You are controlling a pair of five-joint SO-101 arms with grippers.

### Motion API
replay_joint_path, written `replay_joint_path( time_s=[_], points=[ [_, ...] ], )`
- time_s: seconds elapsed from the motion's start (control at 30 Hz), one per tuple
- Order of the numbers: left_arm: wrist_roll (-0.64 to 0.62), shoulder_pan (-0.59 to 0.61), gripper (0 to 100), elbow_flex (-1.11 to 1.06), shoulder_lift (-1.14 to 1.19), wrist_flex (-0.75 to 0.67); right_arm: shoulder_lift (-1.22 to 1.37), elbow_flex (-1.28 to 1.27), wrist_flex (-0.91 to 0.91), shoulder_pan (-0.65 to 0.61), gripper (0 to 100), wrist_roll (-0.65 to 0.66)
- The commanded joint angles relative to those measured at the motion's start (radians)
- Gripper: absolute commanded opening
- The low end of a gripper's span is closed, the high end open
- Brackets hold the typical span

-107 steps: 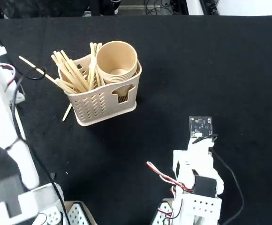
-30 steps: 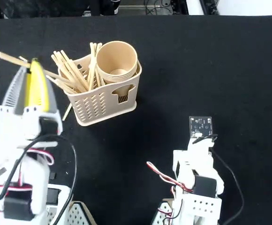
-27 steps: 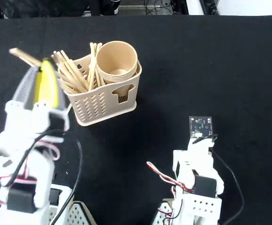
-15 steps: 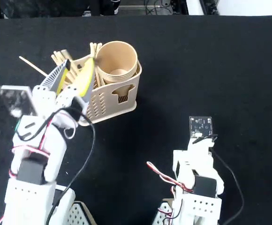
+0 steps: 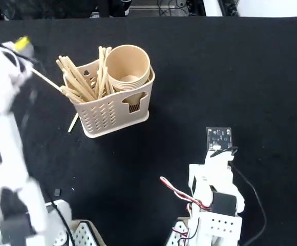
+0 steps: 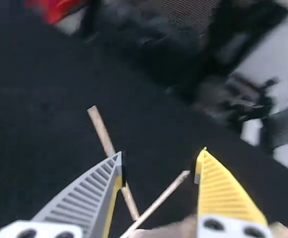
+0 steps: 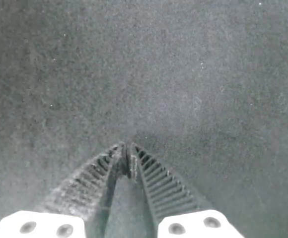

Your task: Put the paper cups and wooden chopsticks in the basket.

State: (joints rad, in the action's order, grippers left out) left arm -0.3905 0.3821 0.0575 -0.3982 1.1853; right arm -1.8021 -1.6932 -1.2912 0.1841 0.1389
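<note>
L pincer (image 6: 160,154) spread near the chopstick (image 5: 45,79) poking out of basket (image 5: 112,110), cups (image 5: 129,64) inside, loose chopstick (image 5: 73,122) on desk (image 5: 215,77) by basket wall, R pincer (image 7: 128,147) pressed together; risk: L arm snags poking chopstick, tips basket.

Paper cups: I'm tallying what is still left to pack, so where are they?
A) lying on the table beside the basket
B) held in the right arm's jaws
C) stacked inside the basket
C: the paper cups stand nested upright in one end of the basket.
</note>
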Motion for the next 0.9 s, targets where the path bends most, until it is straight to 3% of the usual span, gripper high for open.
replay_joint_path(
  time_s=[0.0,0.23,0.37,0.6,0.73,0.87],
  points=[
    [-0.054,0.053,24,0.197,0.353,0.023,-0.067,0.008,-0.003,-0.011,1.3,-0.003],
    [-0.233,0.053,24,0.564,0.902,0.023,-0.067,0.008,-0.003,-0.011,1.3,-0.003],
    [-0.241,0.051,24,0.852,1.206,0.029,-0.067,0.008,-0.003,-0.011,1.3,-0.003],
    [-0.284,0.031,24,1.392,1.626,0.173,-0.067,0.008,-0.003,-0.011,1.3,-0.003],
    [-0.281,0.012,24,1.500,1.774,0.186,-0.067,0.008,-0.003,-0.011,1.3,-0.003],
    [-0.267,-0.001,19,1.521,1.778,0.259,-0.067,0.008,-0.003,-0.011,1.3,-0.003]
  ],
)
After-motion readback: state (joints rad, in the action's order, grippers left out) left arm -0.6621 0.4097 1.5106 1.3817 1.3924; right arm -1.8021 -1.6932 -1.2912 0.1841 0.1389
